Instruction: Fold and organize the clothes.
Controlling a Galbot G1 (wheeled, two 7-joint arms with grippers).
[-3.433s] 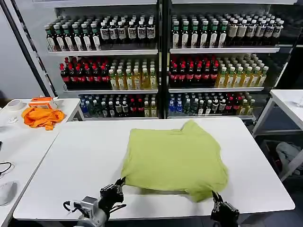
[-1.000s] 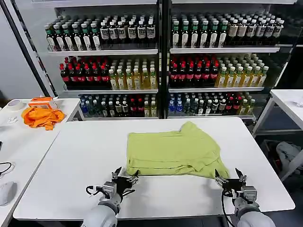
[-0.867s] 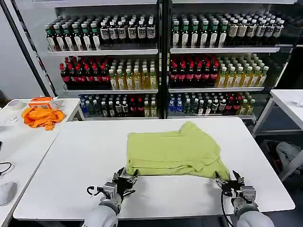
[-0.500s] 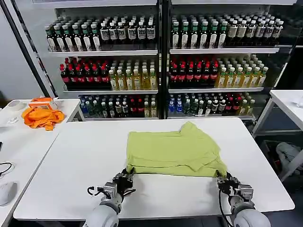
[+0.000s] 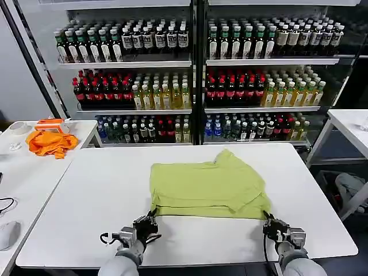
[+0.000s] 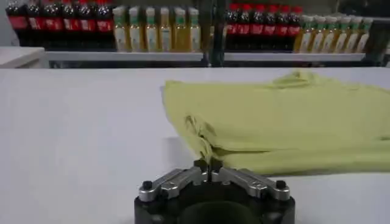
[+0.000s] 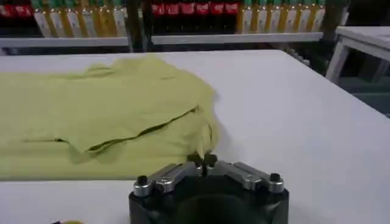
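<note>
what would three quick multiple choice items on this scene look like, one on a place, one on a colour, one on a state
1. Where does the T-shirt lie?
A. on the white table
B. on a drinks shelf
C. on the floor

2. What colour is the cloth on the side table at the robot's left?
A. blue
B. orange
C. black

3. How do the two grippers stand?
A. both wide open, high above the table
B. left shut, right wide open
C. both shut at the shirt's near corners

Answers:
1. A, the shirt lies folded flat on the white table.
2. B, the crumpled cloth is bright orange.
3. C, the left gripper and the right gripper each show their fingertips closed together at the shirt's near edge.
</note>
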